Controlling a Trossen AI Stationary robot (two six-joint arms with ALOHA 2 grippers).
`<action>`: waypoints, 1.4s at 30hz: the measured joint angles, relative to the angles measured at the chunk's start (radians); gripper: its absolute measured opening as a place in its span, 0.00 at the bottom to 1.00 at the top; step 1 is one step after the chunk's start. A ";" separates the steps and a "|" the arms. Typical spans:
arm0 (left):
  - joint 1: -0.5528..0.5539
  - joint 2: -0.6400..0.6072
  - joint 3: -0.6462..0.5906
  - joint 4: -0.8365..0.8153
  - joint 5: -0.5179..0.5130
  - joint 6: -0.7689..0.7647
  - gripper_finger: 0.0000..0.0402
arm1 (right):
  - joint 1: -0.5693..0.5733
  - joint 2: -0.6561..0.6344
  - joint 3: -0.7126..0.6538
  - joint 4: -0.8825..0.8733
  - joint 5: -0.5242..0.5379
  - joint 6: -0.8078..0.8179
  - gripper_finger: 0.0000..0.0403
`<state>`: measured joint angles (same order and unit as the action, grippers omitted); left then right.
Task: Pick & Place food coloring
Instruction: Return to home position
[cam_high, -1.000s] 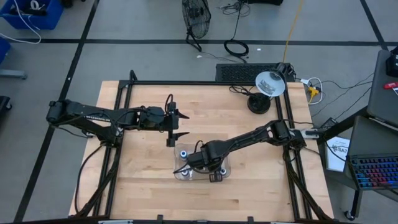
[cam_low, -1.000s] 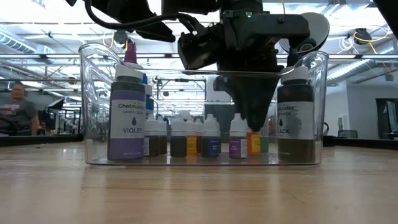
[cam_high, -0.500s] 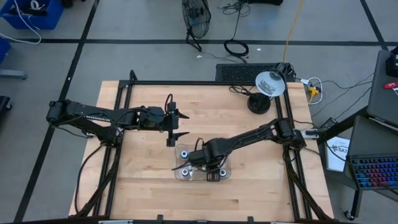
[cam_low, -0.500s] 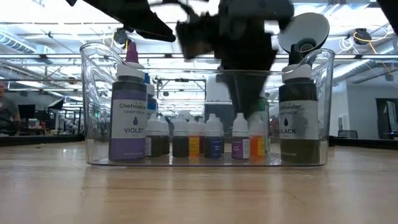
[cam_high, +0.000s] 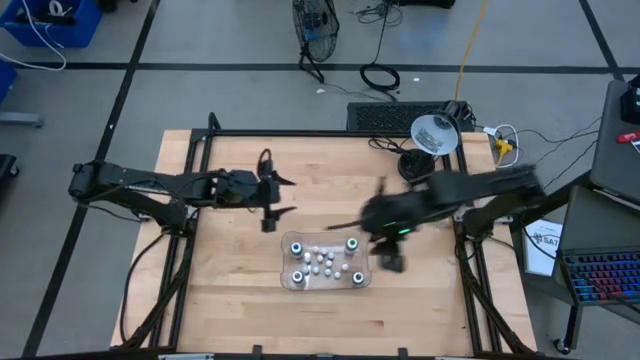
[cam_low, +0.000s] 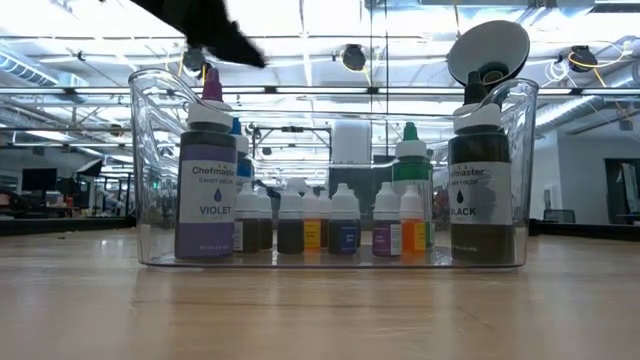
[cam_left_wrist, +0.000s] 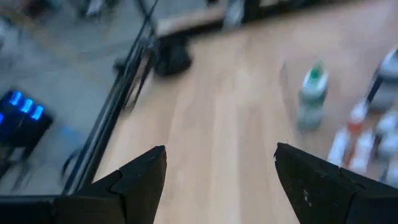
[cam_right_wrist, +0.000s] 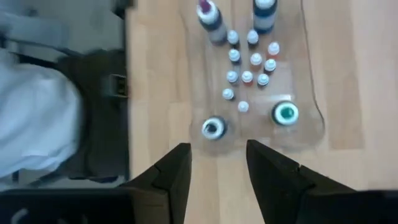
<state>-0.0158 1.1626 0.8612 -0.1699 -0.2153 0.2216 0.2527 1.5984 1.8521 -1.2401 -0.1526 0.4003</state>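
Observation:
The food coloring bottles stand upright on their bases in a clear rectangular tray (cam_high: 288, 282) near the table's near middle. Large dark bottles fill its corners: a violet one (cam_low: 205, 190), a black one (cam_low: 482, 190) and a green-capped one (cam_low: 410, 180). Small bottles (cam_low: 330, 220) stand in rows between them. My right gripper (cam_high: 390, 256) is open and empty, just right of the tray and raised above the table, and it also shows in its wrist view (cam_right_wrist: 217, 163). My left gripper (cam_high: 282, 195) is open and empty, hovering beyond the tray's left end; its wrist view (cam_left_wrist: 217, 171) sees the green-capped bottle (cam_left_wrist: 311, 93).
A desk lamp (cam_high: 432, 135) stands at the table's far right corner on a dark round base (cam_high: 415, 165). Bare wood (cam_high: 230, 270) lies left of the tray and along the near edge. Black frame rails (cam_high: 205, 150) border the table.
My right gripper has risen out of the tray, where it stood among the bottles, and has swung quickly toward the table's right edge. The green-capped bottle now shows standing where its fingers were. My left arm has drawn back a little toward the left edge.

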 joint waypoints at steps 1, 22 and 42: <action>0.000 -0.031 0.000 -0.074 -0.030 -0.008 0.74 | 0.006 -0.049 0.000 -0.018 0.012 0.006 0.35; -0.010 -0.654 -0.586 0.224 0.092 -0.222 0.74 | 0.284 -1.262 -1.068 0.721 0.496 -0.013 0.35; -0.006 -0.745 -0.758 0.445 0.085 -0.255 0.74 | 0.284 -1.591 -1.762 1.487 0.467 -0.443 0.35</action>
<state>-0.0219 0.4171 0.1029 0.2746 -0.1307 -0.0332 0.5363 0.0074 0.0900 0.2472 0.3144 -0.0428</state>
